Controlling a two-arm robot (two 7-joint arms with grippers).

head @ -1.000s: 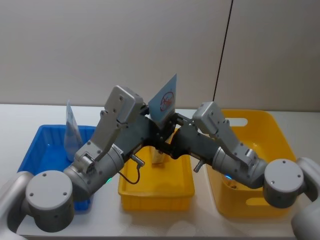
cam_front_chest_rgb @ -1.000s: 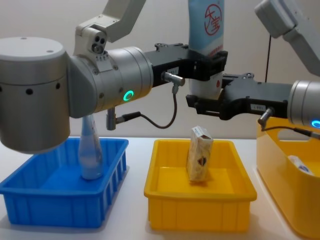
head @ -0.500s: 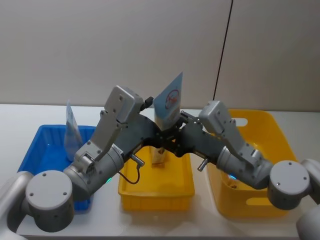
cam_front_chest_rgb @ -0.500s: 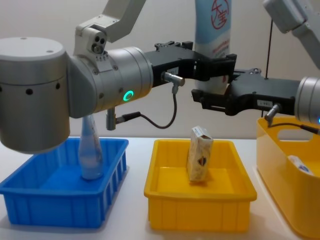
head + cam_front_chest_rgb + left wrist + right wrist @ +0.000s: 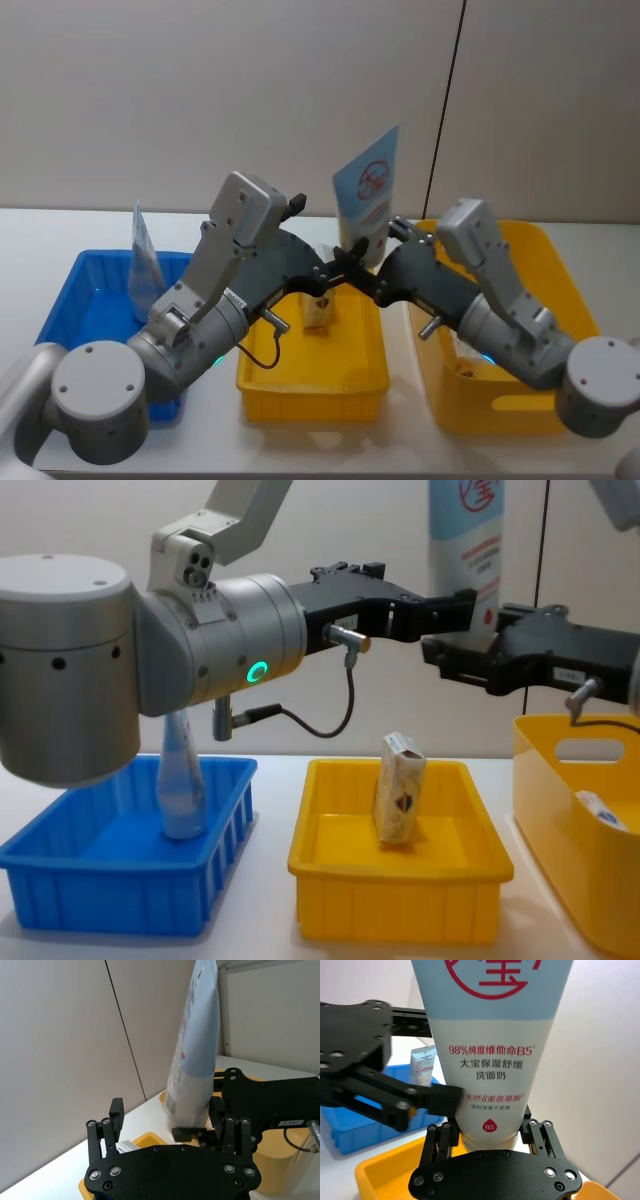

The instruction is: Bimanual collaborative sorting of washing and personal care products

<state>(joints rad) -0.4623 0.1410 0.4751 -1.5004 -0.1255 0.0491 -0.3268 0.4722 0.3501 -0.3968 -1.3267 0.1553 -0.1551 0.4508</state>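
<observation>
One pale blue-white squeeze tube (image 5: 366, 195) with red circle mark, upright, cap down, clamped by right gripper (image 5: 491, 1132) above the small yellow bin (image 5: 312, 375), left gripper (image 5: 167, 1122) fingers spread beside it.

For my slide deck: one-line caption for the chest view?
Right gripper holds the red-marked tube upright beside the open left gripper, above the yellow bin.

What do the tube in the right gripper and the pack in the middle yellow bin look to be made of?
Tube in the right gripper: likely soft plastic, smooth satin skin with printed text. Pack: looks like a printed paper or film wrap, matte and speckled; which one is hard to tell. Yellow bin: glossy moulded plastic.
</observation>
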